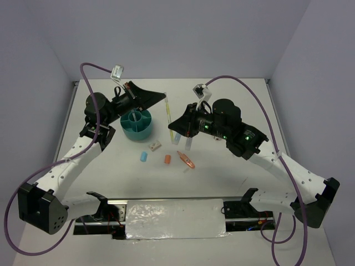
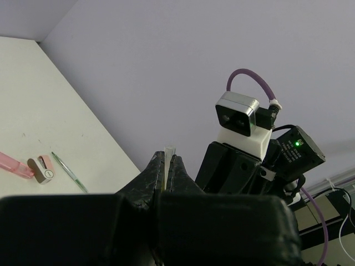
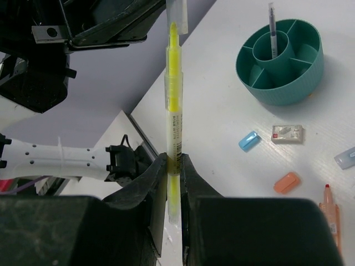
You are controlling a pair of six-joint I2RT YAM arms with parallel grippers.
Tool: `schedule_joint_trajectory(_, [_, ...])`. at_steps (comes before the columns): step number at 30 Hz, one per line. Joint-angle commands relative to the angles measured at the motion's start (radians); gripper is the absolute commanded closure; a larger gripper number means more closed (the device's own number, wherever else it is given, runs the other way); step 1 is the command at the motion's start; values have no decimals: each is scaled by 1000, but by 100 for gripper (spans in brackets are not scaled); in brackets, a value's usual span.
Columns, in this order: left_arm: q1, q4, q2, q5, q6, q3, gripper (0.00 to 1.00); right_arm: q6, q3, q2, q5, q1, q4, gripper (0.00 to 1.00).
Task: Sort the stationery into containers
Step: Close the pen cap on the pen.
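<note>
A yellow highlighter (image 1: 167, 113) with a clear body is held in the air between both grippers, just right of the teal organizer (image 1: 137, 124). My right gripper (image 3: 174, 162) is shut on the highlighter's (image 3: 174, 111) lower barrel. My left gripper (image 1: 162, 96) is shut on its clear upper end (image 2: 168, 152), which also shows in the right wrist view (image 3: 176, 16). The organizer (image 3: 302, 83) holds one thin pen (image 3: 272, 30) in its centre cup. On the table lie a blue eraser (image 1: 143, 157), an orange eraser (image 1: 167, 159), a whitish-tan piece (image 1: 155, 147) and an orange marker (image 1: 186, 160).
A small clear-blue piece (image 3: 346, 158) lies near the orange marker (image 3: 331, 216). In the left wrist view a pink marker (image 2: 14, 165), a small pink-and-white piece (image 2: 43, 169) and a thin green pen (image 2: 69, 172) lie on the table. The back wall stands close behind the organizer.
</note>
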Motion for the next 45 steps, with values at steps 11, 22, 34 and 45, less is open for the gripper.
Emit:
schedule_joint_trajectory(11, [4, 39, -27, 74, 12, 12, 100, -98, 156, 54, 12, -10, -54, 100])
schedule_joint_trajectory(22, [4, -44, -56, 117, 46, 1, 100, -178, 297, 120, 20, -27, -117, 100])
schedule_joint_trajectory(34, [4, -233, -80, 114, 216, 93, 79, -224, 268, 87, -6, -27, -88, 100])
schedule_joint_trajectory(45, [4, -300, -47, 122, 377, 335, 25, -219, 147, 21, -175, -26, -14, 100])
